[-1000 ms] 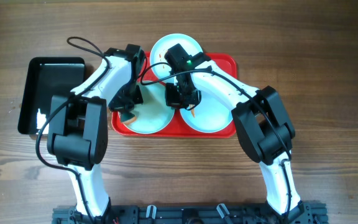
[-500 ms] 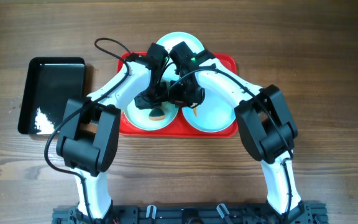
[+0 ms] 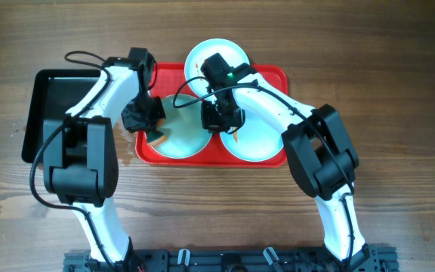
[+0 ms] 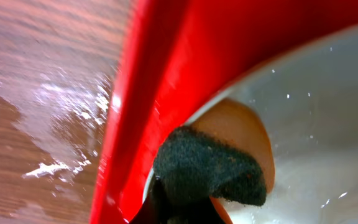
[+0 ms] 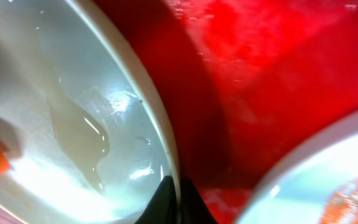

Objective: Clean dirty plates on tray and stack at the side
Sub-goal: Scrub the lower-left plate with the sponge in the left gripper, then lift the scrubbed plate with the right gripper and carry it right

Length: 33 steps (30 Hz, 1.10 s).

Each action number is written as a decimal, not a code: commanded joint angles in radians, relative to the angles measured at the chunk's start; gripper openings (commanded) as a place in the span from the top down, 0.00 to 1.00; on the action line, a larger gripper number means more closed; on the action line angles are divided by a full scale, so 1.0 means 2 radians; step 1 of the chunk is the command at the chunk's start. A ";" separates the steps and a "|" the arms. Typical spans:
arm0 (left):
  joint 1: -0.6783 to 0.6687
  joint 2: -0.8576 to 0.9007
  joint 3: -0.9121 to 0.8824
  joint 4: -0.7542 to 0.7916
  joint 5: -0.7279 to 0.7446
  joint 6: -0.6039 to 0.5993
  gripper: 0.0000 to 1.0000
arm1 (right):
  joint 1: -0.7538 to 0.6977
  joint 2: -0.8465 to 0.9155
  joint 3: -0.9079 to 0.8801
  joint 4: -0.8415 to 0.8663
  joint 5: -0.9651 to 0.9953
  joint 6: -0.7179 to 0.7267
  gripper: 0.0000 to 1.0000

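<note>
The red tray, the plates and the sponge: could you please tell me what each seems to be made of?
The red tray: probably moulded plastic, glossy; sheen and wet highlights on its rounded rim. The plates: smooth glazed ceramic or melamine, I cannot tell which; sharp white reflections. The sponge: soft orange foam under a dark, fibrous scouring layer, matte and rough.

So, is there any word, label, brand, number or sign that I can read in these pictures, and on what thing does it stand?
None. No readable text shows on the red tray, the plates, the black tray, the sponge, the left arm or the right arm. The only mark is a small green light on the right arm, without writing.
</note>
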 commanded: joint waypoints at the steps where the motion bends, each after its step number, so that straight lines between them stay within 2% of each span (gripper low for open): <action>1: 0.026 -0.013 -0.001 0.032 -0.046 0.008 0.96 | -0.003 0.004 -0.007 -0.001 0.026 -0.026 0.96; 3: 0.026 -0.031 0.015 0.039 0.017 0.036 0.96 | -0.003 -0.004 -0.004 0.001 0.027 -0.030 0.96; 6: 0.026 -0.098 0.034 0.056 0.174 0.053 0.96 | -0.003 -0.033 0.006 0.001 0.027 -0.036 0.96; 7: 0.026 -0.118 0.034 0.059 0.190 0.053 0.96 | -0.003 -0.044 0.006 0.001 0.029 -0.037 0.95; 12: 0.026 -0.211 0.034 0.012 0.190 0.053 0.96 | -0.003 -0.110 0.006 -0.003 0.077 -0.035 0.96; 17: 0.026 -0.217 0.033 -0.071 0.109 0.053 0.96 | -0.003 -0.172 0.007 -0.047 0.253 -0.023 0.96; 21: 0.026 -0.217 0.032 -0.082 0.104 0.055 0.96 | 0.007 -0.178 0.007 -0.070 0.334 -0.024 0.96; 25: 0.026 -0.215 0.024 -0.081 0.061 0.055 0.96 | 0.059 -0.178 0.007 -0.079 0.443 -0.024 0.96; 33: 0.026 -0.215 -0.003 -0.047 0.080 0.056 0.96 | 0.142 -0.178 0.007 -0.075 0.578 -0.005 0.96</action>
